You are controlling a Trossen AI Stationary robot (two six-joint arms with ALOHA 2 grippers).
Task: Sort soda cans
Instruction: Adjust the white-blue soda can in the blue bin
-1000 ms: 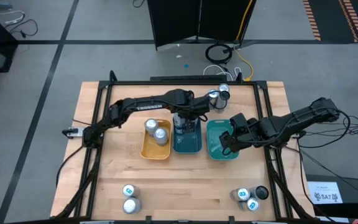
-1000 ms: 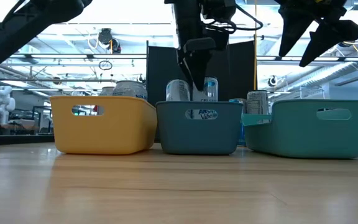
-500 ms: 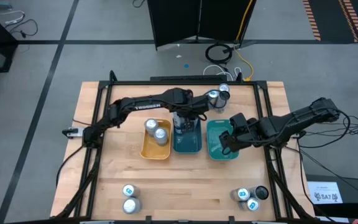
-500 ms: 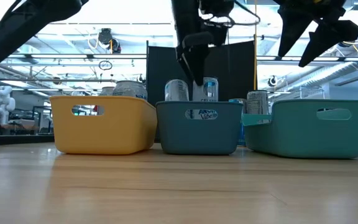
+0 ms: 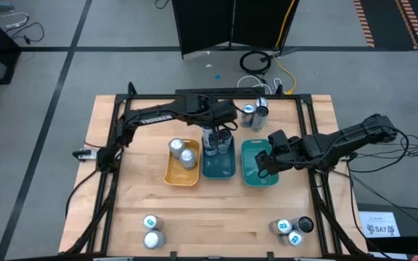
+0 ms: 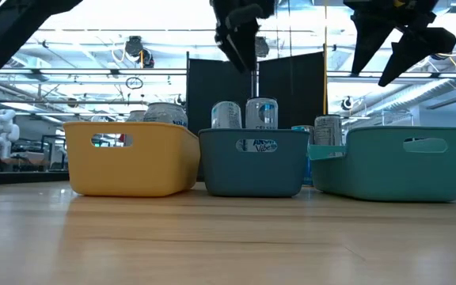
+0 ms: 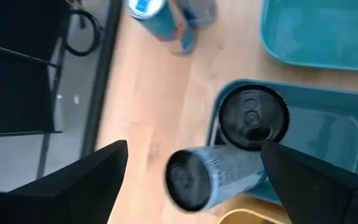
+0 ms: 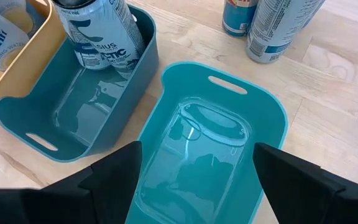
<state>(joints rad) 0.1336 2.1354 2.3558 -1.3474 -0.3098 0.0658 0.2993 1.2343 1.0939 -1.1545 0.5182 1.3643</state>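
Observation:
Two soda cans [image 7: 253, 118] [image 7: 197, 177] stand upright in the far end of the dark teal tray [image 5: 218, 165], the middle one of three. My left gripper [image 5: 219, 129] [image 7: 194, 150] hangs open above them, clear of their tops. The yellow tray [image 5: 181, 174] to its left holds two more cans [image 5: 182, 152]. My right gripper [image 5: 262, 165] [image 8: 197, 149] hovers open over the light teal tray [image 8: 229, 112], which holds nothing. In the low view the left gripper [image 6: 240, 36] is high above the cans [image 6: 261, 113].
Three cans [image 5: 255, 111] stand on the table behind the trays. Two more [image 5: 151, 230] stand near the front left, and three [image 5: 293, 230] near the front right. The table's middle front is bare wood [image 5: 216, 217].
My left gripper has risen from beside the two cans in the dark teal tray to well above them, drawing a little toward the table's far edge, and has stayed open. The cans stand where they were. The right arm has kept still.

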